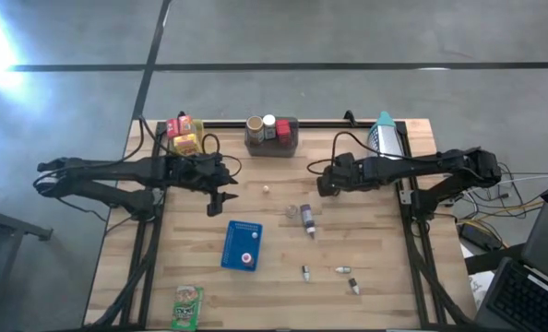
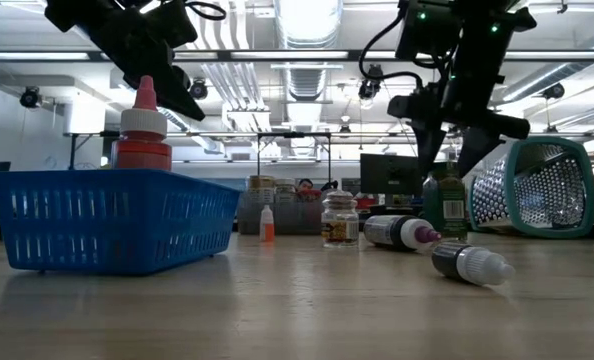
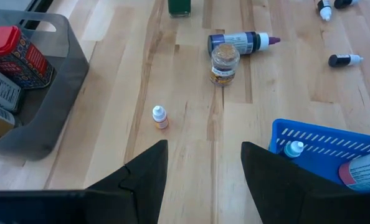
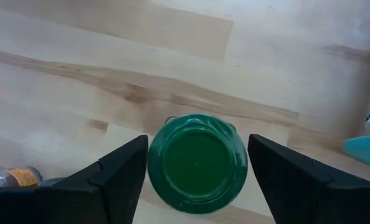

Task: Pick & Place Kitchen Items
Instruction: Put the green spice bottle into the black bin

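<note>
Wooden table [image 1: 366, 277]: blue basket [image 1: 230, 251], scattered small bottles [image 1: 308, 224], grey bin [image 1: 283, 143].

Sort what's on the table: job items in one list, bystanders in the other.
Job items: green-lidded jar, spice jar, purple-tipped bottle, tiny orange dropper, green packet.
Just lying about: blue basket, grey bin, teal-ended metal grater.

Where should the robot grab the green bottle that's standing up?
By its round green cap, coming straight down from above. The green bottle stands upright on the table, so the cap faces up and its sides are free. The right pincer already hangs over it, open, with one finger on each side of the cap. Squeezing there would likely hold it steady.
</note>
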`<control>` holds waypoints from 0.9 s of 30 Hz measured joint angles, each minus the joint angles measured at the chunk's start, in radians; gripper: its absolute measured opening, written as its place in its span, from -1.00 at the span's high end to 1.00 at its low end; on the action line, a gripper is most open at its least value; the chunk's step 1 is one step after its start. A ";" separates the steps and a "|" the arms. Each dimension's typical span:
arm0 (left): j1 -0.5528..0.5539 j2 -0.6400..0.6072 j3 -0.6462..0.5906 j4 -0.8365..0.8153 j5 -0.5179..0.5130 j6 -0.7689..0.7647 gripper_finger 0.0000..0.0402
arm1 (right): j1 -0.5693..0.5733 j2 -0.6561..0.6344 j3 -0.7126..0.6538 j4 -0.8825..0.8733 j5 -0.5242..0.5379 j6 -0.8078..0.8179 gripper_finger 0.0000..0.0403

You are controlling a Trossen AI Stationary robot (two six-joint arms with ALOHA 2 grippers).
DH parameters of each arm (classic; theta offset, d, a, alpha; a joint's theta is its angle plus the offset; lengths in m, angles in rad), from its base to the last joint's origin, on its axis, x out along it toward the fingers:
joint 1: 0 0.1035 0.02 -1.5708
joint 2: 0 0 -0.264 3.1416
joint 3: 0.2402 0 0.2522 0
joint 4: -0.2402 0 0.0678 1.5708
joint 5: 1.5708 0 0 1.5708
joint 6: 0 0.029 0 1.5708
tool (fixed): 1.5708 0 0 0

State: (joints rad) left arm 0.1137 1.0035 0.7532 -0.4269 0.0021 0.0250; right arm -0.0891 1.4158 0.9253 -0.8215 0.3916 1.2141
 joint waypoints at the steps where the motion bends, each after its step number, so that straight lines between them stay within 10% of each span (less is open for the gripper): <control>1: 0.000 0.000 0.000 0.000 0.000 0.000 -0.04 | 0.000 0.000 0.000 0.000 0.000 -0.004 -0.31; 27: 0.000 0.000 -0.004 0.000 0.000 -0.004 -0.04 | -0.016 0.000 -0.003 -0.002 -0.030 -0.044 0.00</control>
State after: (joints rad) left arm 0.1138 1.0035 0.7494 -0.4270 0.0024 0.0212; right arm -0.1051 1.4155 0.9226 -0.8234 0.3614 1.1698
